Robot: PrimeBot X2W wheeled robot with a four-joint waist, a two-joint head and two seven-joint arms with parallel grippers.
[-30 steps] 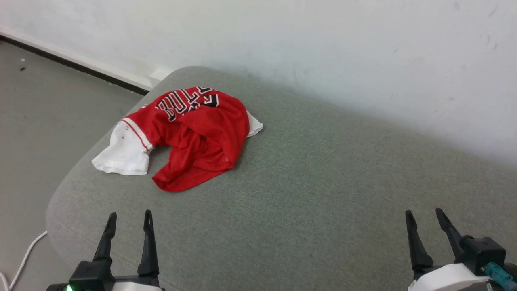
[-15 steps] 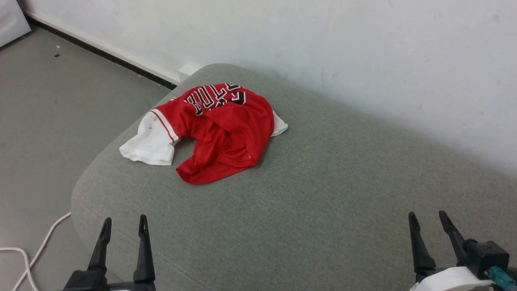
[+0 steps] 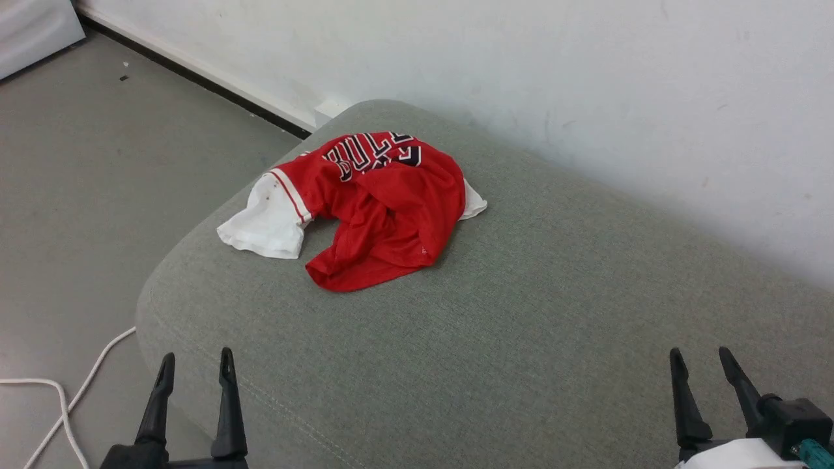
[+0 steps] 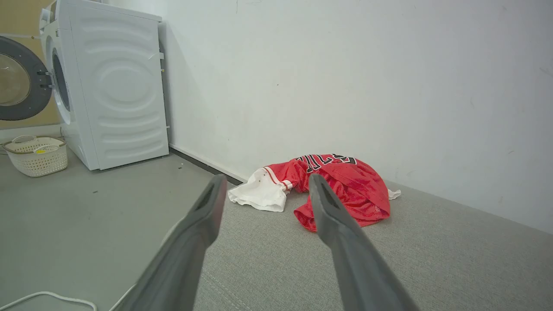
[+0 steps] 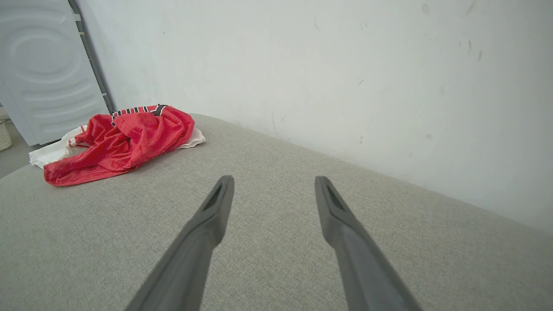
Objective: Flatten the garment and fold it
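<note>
Lying crumpled near the far left corner of the grey cushion (image 3: 521, 326), the garment (image 3: 384, 208) is untouched. Left pincer (image 3: 196, 353) and right pincer (image 3: 699, 350) stand spread, empty, well short of it. Flattening and folding both remain.

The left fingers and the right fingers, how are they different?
The left gripper hangs at the rounded corner of the cushion, beside the floor; the right gripper hangs over its broad top. The garment lies straight ahead of the left one, off to the right one's side. Both are open and empty.
</note>
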